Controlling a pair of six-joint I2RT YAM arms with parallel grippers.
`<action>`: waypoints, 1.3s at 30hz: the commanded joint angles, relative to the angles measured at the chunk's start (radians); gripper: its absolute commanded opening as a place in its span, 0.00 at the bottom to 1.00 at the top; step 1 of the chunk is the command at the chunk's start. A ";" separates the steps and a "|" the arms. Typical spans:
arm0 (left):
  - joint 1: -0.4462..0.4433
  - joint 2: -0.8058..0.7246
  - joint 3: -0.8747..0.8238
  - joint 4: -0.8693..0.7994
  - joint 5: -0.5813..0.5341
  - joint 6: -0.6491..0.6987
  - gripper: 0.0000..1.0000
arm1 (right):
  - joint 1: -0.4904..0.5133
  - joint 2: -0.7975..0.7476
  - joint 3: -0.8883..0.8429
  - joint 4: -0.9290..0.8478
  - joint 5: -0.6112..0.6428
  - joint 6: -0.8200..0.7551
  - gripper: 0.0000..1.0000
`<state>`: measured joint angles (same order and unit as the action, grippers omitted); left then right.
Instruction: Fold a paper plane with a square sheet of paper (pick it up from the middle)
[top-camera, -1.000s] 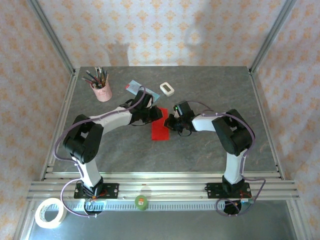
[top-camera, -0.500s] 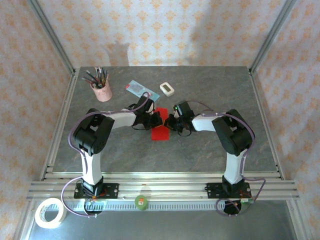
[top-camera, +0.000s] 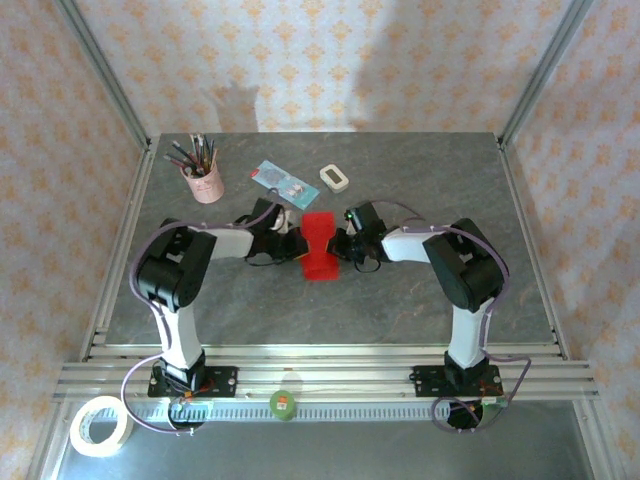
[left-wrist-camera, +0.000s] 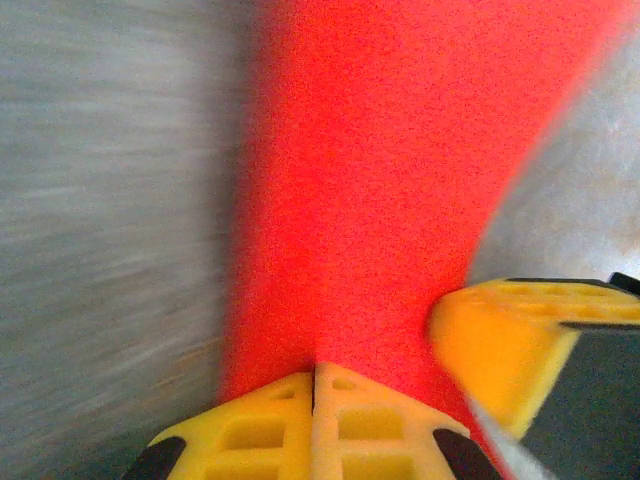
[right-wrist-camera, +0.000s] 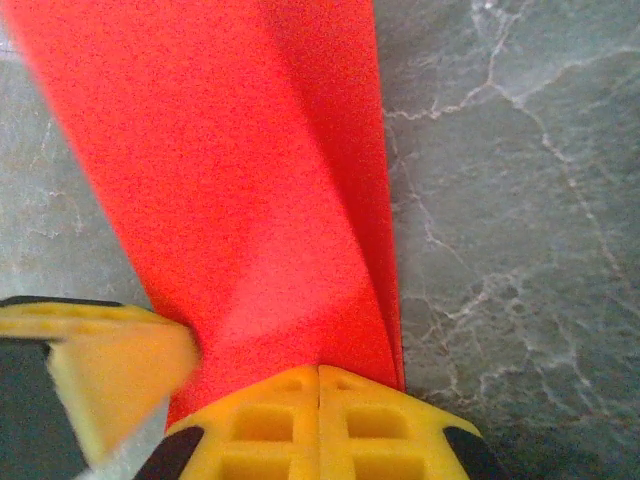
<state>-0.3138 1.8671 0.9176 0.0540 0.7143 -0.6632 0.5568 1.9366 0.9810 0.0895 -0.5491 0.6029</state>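
**Two pincers, one sheet: I have the red paper (top-camera: 320, 250) between them at the middle of the bench (top-camera: 430, 190).**

The left pincer (top-camera: 297, 243) is shut and moving over the paper's left edge, and the right pincer (top-camera: 341, 247) is shut on its right edge. The sheet, partly folded into a narrow strip, spans the gap between them. My worry is a tear if the left pincer catches the paper, or a crumpled, crooked crease if they push inward or twist unevenly. The fingertips also sit near enough to knock each other. From above I cannot tell whether the paper lies on the bench or hangs just clear. The left wrist view is blurred, the fingers cover the paper's edges, and the crease lines are hard to read.
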 joint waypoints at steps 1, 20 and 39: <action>0.094 -0.063 -0.065 -0.092 -0.093 0.063 0.00 | -0.015 0.165 -0.105 -0.351 0.288 -0.047 0.00; -0.099 0.021 -0.040 0.351 -0.039 -0.218 0.00 | -0.015 0.194 -0.086 -0.343 0.274 -0.092 0.00; 0.107 -0.066 -0.136 0.305 -0.056 -0.190 0.00 | -0.015 0.200 -0.096 -0.374 0.353 -0.143 0.00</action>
<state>-0.1947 1.8572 0.7929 0.3679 0.6788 -0.8810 0.5644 1.9450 0.9909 0.0772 -0.5190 0.5034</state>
